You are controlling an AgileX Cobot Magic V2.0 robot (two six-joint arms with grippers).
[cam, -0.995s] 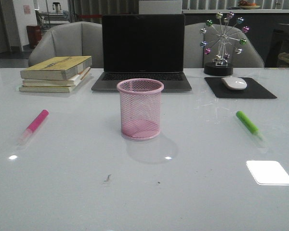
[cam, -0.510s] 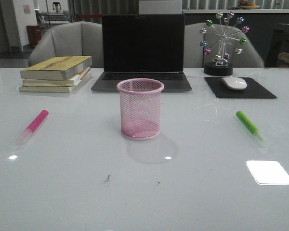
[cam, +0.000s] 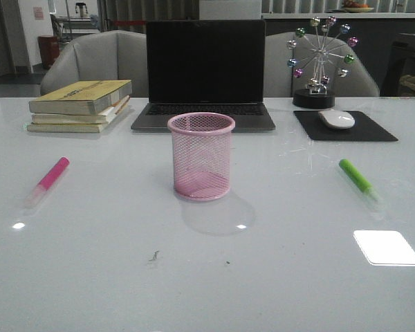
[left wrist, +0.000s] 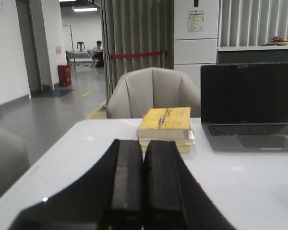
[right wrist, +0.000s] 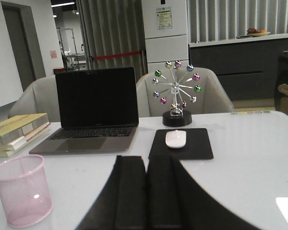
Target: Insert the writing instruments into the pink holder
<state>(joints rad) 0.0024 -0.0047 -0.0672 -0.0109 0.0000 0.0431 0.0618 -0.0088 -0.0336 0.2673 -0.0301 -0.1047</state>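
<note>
Markers flank your pink holder (cam: 201,156): pink marker (cam: 50,177) left, green marker (cam: 357,178) right, one per arm; both jaws together, empty.

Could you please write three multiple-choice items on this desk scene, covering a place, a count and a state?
1. Where does the green marker lie?
A. inside the cup
B. on the table right of the cup
C. on the books

2. How many markers lie on the table?
A. one
B. two
C. four

3. How is the left gripper?
A. shut, holding nothing
B. wide open
C. shut on a marker

Answers:
1 B: it lies flat right of the pink cup, in front of the mouse pad.
2 B: only the pink marker and the green one show.
3 A: in the left wrist view its fingers meet with nothing between them.
</note>
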